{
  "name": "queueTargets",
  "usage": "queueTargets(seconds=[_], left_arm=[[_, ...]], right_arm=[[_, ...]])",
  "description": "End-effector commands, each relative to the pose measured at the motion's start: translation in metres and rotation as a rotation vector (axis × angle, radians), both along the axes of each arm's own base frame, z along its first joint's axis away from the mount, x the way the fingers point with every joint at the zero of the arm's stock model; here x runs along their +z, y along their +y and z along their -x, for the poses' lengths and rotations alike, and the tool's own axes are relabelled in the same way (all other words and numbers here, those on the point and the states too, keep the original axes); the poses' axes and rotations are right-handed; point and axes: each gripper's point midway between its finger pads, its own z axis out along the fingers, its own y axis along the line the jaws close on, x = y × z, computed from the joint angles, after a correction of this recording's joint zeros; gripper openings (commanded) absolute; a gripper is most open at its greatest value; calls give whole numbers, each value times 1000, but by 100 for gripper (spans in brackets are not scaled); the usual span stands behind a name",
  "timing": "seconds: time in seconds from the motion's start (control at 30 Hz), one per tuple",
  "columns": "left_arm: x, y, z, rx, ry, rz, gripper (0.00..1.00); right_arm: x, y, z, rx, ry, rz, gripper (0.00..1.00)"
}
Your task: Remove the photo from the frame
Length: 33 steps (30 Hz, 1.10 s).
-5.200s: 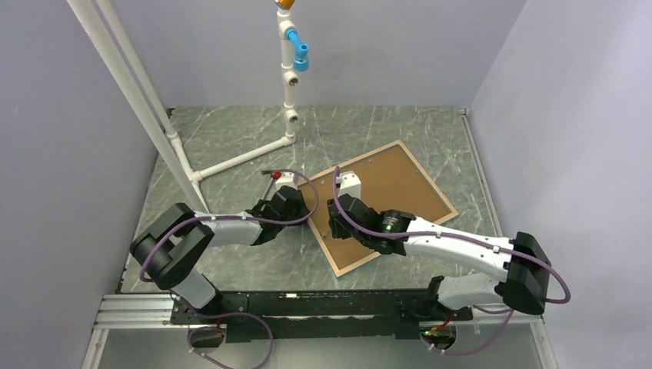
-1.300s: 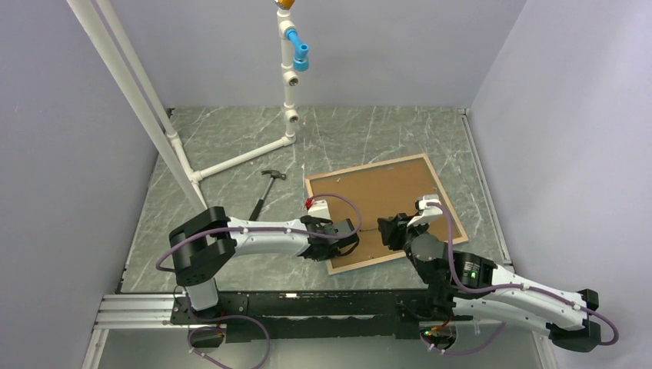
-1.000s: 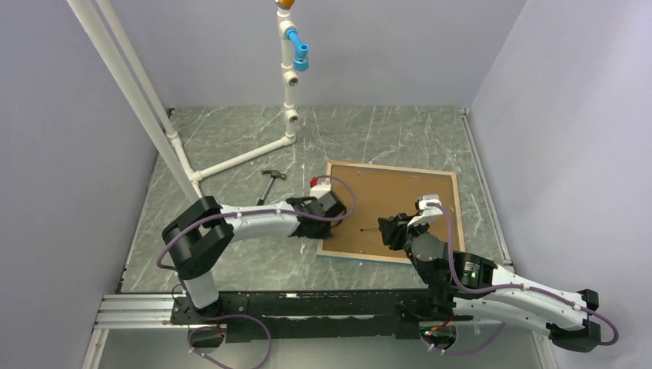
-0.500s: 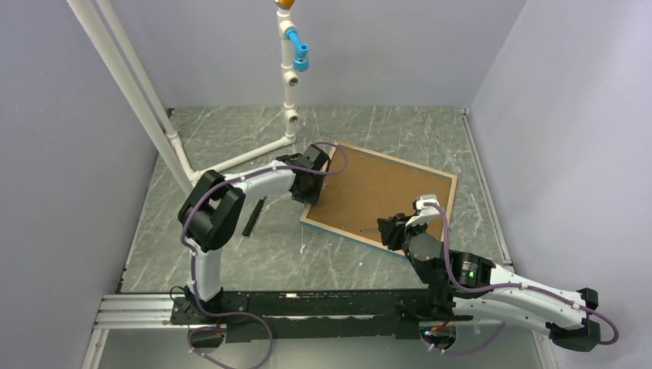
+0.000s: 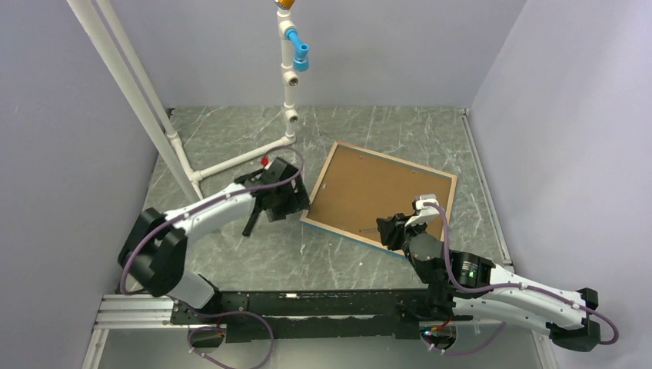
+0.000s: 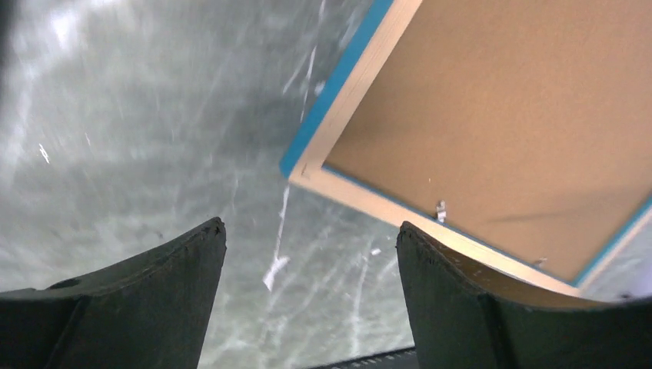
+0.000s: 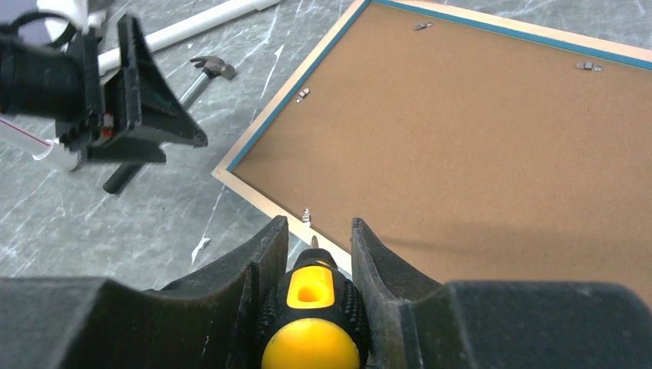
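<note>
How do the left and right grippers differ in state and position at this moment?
The left gripper is open and empty; the right gripper is shut on a yellow-handled screwdriver. The left hangs beside a corner of the frame, clear of it; the right sits at its near edge. Both face the frame.

Grey marbled table, frame face-down, hammer
</note>
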Motion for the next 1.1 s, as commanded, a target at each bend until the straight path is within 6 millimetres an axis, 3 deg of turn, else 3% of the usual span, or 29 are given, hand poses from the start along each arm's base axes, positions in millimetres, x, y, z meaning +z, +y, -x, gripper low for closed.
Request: queueTargets(seconds=[0.0,0.2,0.4,0.67,0.93,0.97,1.07], left_arm=[[5,-27,28,284,93,322,84],[10,-47,55,525,170,515,85],[-12,-61,76,744,335,485,78],[-43,-93,57,873,394,527,73],[-73,-96,55,954,414,377,68],[-76,-95,56,961,416,359,62],[-85,-86,60,975,415,297,31]], right_arm=[[13,6,-1,11,-25,-55,0],[11,3,-1,-7,-20,-81,0],[-8,5,2,-6,23,-86,0],[21,-9,0,-27,-26,-75,0],[18,-10,0,-35,-17,-70,0],[19,-11,0,-35,-20,-74,0],[21,-13,1,-33,-28,-91,0]])
